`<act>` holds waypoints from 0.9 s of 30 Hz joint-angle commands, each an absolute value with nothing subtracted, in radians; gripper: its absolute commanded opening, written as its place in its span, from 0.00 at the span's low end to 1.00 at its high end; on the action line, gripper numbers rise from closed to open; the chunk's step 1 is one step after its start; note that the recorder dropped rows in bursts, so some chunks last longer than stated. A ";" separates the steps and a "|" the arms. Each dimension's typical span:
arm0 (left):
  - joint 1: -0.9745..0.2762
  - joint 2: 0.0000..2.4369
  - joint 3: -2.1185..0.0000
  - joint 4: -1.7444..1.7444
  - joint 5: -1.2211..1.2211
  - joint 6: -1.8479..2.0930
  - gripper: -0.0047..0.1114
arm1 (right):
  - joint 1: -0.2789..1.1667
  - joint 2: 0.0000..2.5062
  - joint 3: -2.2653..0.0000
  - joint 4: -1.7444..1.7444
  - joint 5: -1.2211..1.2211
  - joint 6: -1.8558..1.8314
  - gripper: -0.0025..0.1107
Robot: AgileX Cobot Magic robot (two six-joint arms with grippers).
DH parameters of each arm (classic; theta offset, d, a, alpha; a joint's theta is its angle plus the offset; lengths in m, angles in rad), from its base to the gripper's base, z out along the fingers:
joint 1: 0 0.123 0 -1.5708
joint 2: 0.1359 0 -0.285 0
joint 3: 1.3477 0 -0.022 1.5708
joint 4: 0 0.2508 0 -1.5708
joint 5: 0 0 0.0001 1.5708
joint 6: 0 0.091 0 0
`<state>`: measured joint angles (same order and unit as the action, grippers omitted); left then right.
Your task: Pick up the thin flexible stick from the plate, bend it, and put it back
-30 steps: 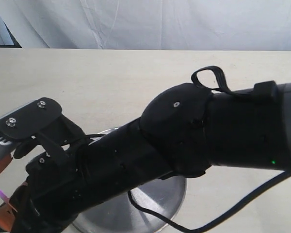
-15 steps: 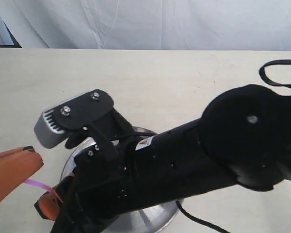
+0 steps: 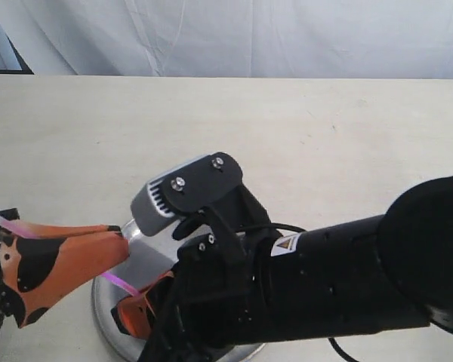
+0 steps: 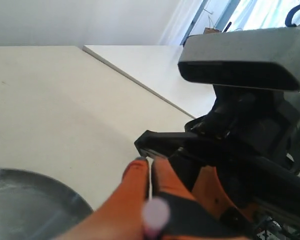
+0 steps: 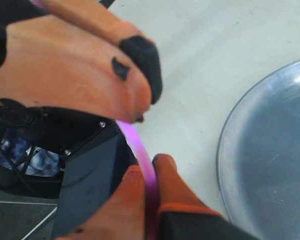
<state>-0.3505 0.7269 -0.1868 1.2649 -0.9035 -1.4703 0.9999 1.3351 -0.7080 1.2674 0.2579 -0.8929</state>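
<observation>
The thin pink stick (image 3: 121, 282) is off the plate (image 3: 112, 334), held between both grippers high above the table. My left gripper (image 3: 121, 240) is shut on it, and the stick's pale end sticks out behind the fingers. In the left wrist view the orange fingers (image 4: 138, 175) pinch the stick, whose blurred end (image 4: 155, 212) points at the camera. My right gripper (image 5: 149, 166) is shut on the stick (image 5: 140, 147), which curves up in an arc to the left gripper's fingers (image 5: 90, 75). The steel plate (image 5: 270, 165) lies beside them.
The right arm's black forearm (image 3: 332, 279) and its wrist camera (image 3: 189, 190) cover most of the plate in the exterior view. Bare beige table (image 3: 287, 128) runs to a white curtain (image 3: 234, 38) at the back.
Both grippers have moved right with the stick between them. The left gripper has come into fuller view beside the plate, and the right arm's elbow has swung off to the right.
</observation>
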 commanded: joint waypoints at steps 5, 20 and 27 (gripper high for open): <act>-0.353 0.768 -0.242 1.133 -0.921 -1.282 0.04 | 0.990 1.335 -0.683 1.224 0.276 -0.880 0.01; -0.353 0.768 -0.242 1.017 -1.017 -1.271 0.04 | 0.990 1.486 -0.683 1.183 0.123 -0.882 0.01; -0.353 0.768 -0.242 1.041 -0.984 -1.271 0.04 | 0.990 1.412 -0.683 1.195 0.126 -0.882 0.01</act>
<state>-0.3520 0.7850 -0.2223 1.1223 -0.9156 -1.2615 1.0007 1.4286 -0.7063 1.1989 0.1305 -0.8923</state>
